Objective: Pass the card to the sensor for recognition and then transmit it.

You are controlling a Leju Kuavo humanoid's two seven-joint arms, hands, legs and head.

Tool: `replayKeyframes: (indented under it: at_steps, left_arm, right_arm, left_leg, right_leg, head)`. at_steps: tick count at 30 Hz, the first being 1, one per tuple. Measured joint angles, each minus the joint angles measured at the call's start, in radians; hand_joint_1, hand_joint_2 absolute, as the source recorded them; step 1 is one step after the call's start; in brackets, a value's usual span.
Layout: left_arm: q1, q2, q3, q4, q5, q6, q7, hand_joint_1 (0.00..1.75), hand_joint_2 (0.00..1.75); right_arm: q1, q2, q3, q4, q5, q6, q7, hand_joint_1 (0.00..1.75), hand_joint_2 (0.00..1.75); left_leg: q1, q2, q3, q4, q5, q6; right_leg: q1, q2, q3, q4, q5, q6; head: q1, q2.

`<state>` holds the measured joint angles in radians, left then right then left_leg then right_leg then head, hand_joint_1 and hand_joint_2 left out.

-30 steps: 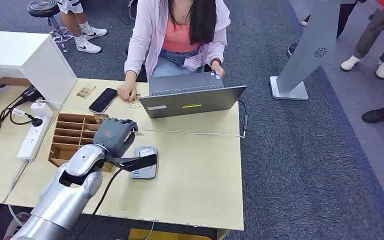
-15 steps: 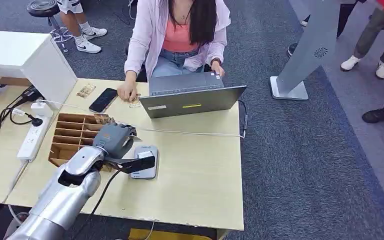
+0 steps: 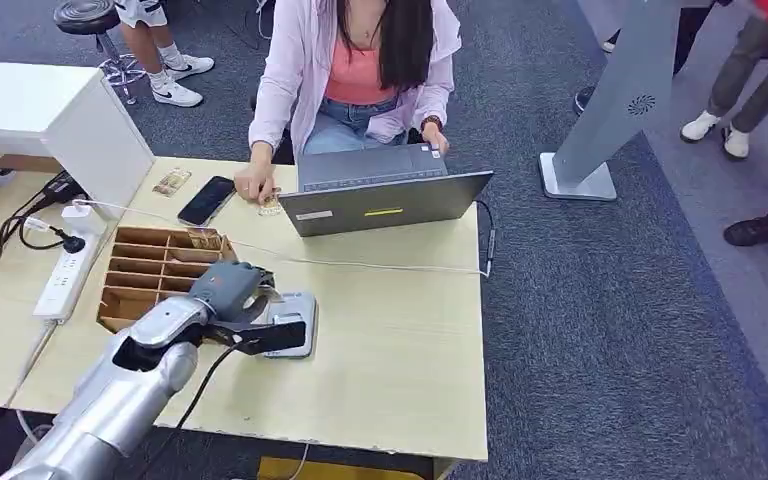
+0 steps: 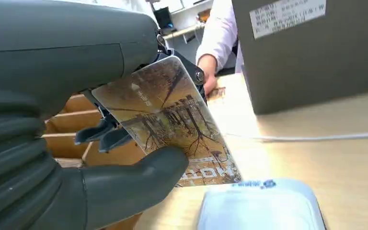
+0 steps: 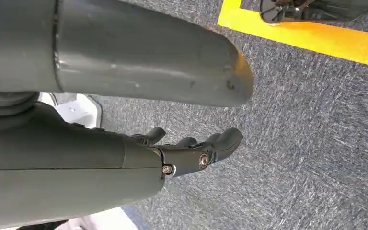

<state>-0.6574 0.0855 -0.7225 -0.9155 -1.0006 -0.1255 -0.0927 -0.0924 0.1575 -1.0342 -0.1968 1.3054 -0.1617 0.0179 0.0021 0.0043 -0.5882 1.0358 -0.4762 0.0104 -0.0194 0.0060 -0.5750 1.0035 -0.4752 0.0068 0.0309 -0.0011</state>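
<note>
Card: the left hand pinches a glossy brown plastic card printed with bare trees between its thick grey thumb and dark fingers.
Sensor: a flat pale-grey reader pad lies on the light wooden tabletop, beside a brown cardboard divider box.
Progress: the card is picked up and hangs just over the pad; I judge recognition under way or about to start, with handing the card on left to do.
Right hand: the right hand hangs over grey carpet, fingers loosely apart, holding nothing.
Head view: gives the layout, with a person at a grey laptop across the tabletop.
Left wrist view: shows the card's print, tilt and closeness to the pad.
</note>
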Motion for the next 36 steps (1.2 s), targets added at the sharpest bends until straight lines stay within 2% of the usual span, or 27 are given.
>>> replayKeyframes:
  at_steps: [19,26,36]
  left_arm:
    - [-0.007,0.007,-0.042,0.041,0.018,0.004,0.000,1.75,1.75]
    - [0.006,-0.009,-0.058,0.063,0.016,0.034,0.000,1.75,1.75]
    - [0.009,-0.023,-0.065,0.082,0.015,0.040,0.000,1.75,1.75]
  right_arm:
    - [0.000,0.001,0.000,0.000,0.006,0.002,0.000,0.00,0.00]
    - [0.000,0.005,0.000,0.000,0.010,0.002,0.000,0.00,0.00]
    - [0.000,0.006,0.000,0.000,0.013,0.002,0.000,0.00,0.00]
  left_leg:
    - [0.000,0.000,0.000,0.000,0.000,0.000]
    - [0.000,0.000,0.000,0.000,0.000,0.000]
    - [0.000,0.000,0.000,0.000,0.000,0.000]
  right_leg:
    - [0.000,0.000,0.000,0.000,0.000,0.000]
    - [0.000,0.000,0.000,0.000,0.000,0.000]
    - [0.000,0.000,0.000,0.000,0.000,0.000]
  head:
    - [0.000,0.000]
    - [0.000,0.000]
    - [0.000,0.000]
